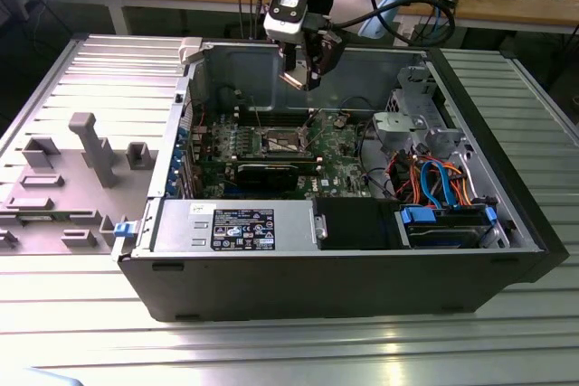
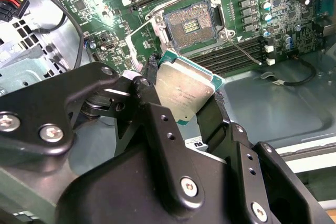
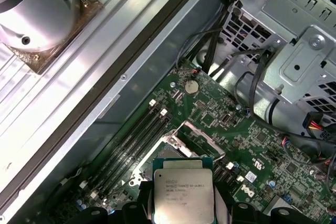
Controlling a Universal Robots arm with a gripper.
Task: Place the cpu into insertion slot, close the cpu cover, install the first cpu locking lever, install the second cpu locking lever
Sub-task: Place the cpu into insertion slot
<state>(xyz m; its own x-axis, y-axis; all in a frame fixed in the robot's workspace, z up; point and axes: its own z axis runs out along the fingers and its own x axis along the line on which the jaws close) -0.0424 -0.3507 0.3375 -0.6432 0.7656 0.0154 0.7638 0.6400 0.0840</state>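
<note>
Gripping the cpu [image 2: 185,88] by two opposite edges, the claw [image 2: 181,96] was clenched on it, with the chip's metal top showing in both wrist views. Beyond the chip and apart from it lay the insertion slot [image 2: 190,24], its contact field bare, with the cpu cover [image 3: 202,136] tipped up beside it. Farther out, the open computer case [image 1: 271,277] rested on the ribbed bench [image 1: 507,341].

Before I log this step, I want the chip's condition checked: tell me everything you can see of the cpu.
The cpu is a flat square chip: a grey metal lid with faint print, seated on a green board edge. It looks intact, with its lid facing both wrist cameras. The black end effector clamps it at two opposite edges and holds it in the air, not yet in the open insertion slot.
</note>
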